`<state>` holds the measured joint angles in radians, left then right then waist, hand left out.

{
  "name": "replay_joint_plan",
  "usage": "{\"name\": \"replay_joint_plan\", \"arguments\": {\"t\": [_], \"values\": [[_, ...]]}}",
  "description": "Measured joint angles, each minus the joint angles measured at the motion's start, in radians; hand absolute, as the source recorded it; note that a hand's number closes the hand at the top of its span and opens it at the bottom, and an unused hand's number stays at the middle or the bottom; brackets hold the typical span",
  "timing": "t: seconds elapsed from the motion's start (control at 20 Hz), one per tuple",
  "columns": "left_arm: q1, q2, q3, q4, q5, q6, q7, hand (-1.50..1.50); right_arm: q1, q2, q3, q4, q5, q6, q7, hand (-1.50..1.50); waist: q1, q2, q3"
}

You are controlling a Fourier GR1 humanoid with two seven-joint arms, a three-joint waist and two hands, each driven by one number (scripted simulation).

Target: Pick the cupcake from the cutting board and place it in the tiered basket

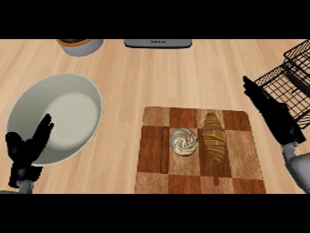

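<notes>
Right hand (268,111) open, fingers straight, nothing held, just off the right edge of the cutting board (158,160).

Cupcake (183,142) untouched near the middle of the board, close against the croissant (213,136) on its right. Tiered basket (303,75) beyond the board's upper right corner, behind the right hand. Left hand (28,144) open and resting, fingers up, well left of the board, over the rim of the white bowl (63,104). Pick not yet begun. Main risk in a reach from the right: croissant directly in the path, easily nudged aside or grasped by mistake. With too low an approach, cupcake likely pushed leftward across the board rather than enclosed. Later, on the way off the board toward the basket, possible snag on the wire rim and a tipped cupcake.
</notes>
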<state>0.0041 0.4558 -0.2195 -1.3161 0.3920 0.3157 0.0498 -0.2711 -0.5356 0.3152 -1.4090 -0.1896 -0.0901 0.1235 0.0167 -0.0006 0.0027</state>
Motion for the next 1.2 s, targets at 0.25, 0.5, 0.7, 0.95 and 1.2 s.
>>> {"name": "replay_joint_plan", "arguments": {"t": [0.25, 0.5, 0.7, 0.95, 1.2], "values": [[-0.053, -0.014, -0.017, -0.094, -0.059, 0.041, -0.049, 0.00, -0.021, 0.101, -0.123, -0.055, -0.153, 0.008, -0.133, 1.50, -0.024, -0.005, 0.003], [-0.122, -0.047, -0.055, -0.163, -0.114, 0.073, -0.086, 0.00, 0.014, 0.255, -0.247, -0.054, -0.321, -0.035, -0.231, -1.50, -0.048, -0.009, 0.011], [-0.156, -0.074, -0.085, -0.180, -0.150, 0.091, -0.095, 0.00, 0.084, 0.333, -0.250, -0.060, -0.498, 0.177, -0.283, -1.50, -0.040, -0.001, 0.006], [-0.172, -0.104, -0.105, -0.187, -0.193, 0.116, -0.091, 0.00, 0.217, 0.228, -0.292, -0.115, -0.553, 0.446, -0.352, -1.50, -0.036, -0.002, 0.000], [-0.174, -0.122, -0.114, -0.193, -0.213, 0.137, -0.080, 0.00, 0.266, 0.025, -0.328, -0.225, -0.385, 0.500, -0.341, -1.50, -0.048, -0.007, -0.004]]}}
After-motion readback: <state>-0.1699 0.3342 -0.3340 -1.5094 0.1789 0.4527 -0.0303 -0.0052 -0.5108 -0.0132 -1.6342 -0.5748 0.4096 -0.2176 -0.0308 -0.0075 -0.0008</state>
